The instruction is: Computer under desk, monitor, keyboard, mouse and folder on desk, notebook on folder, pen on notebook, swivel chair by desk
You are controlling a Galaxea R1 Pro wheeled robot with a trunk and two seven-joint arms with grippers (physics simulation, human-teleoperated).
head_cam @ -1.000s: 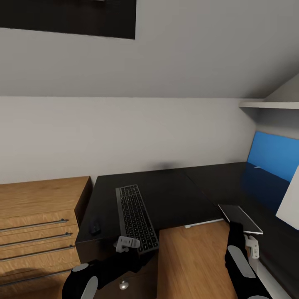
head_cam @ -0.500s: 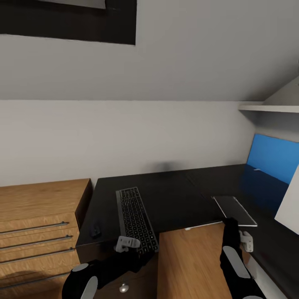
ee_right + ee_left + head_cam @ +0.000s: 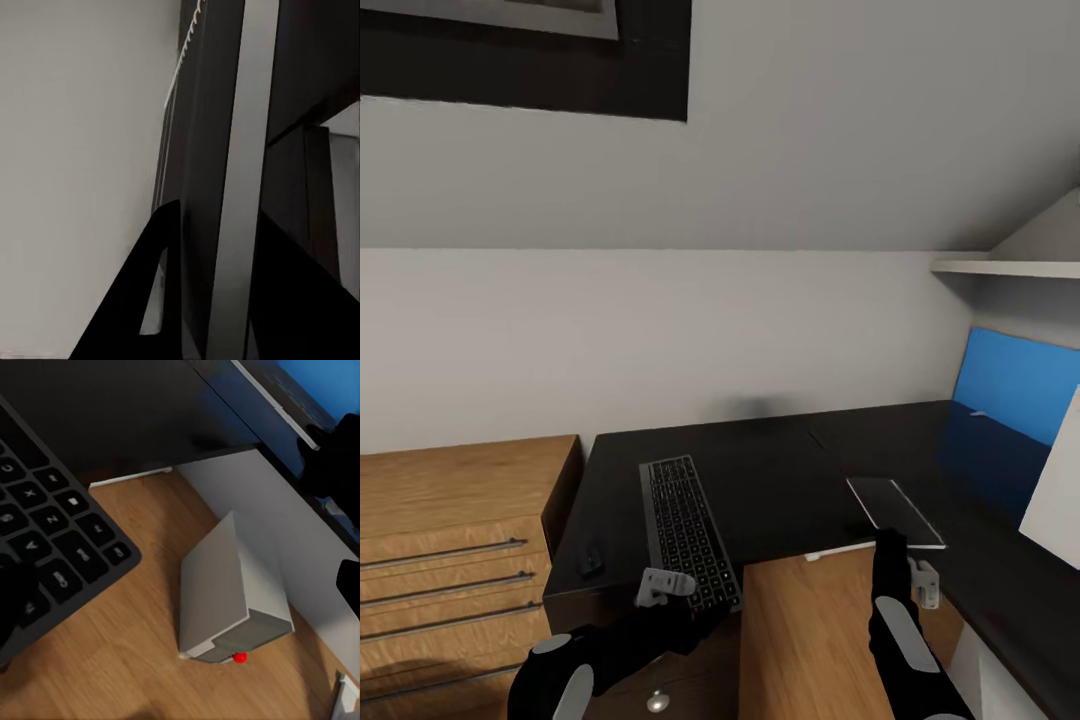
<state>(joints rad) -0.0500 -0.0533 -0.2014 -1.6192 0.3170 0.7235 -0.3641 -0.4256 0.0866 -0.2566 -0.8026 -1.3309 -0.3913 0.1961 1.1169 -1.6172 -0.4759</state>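
Observation:
The keyboard lies lengthwise on the black desk, its near end over the desk's front edge. My left gripper is shut on that near end; one dark finger covers the keys. The small black mouse sits left of the keyboard. My right gripper is shut on the thin dark-grey notebook, held flat just above the desk's inner corner. Up close, the notebook's edge runs between two dark fingers. The grey computer with its red spot stands on the floor under the desk.
A light-wood drawer chest adjoins the desk's left end. A blue wall panel, a white slanted board and a white shelf line the right side. Wood floor lies in the desk's inner corner.
My right gripper has carried the notebook leftward and farther in over the desk. The head view has tilted up slightly. The left gripper and keyboard have stayed put.

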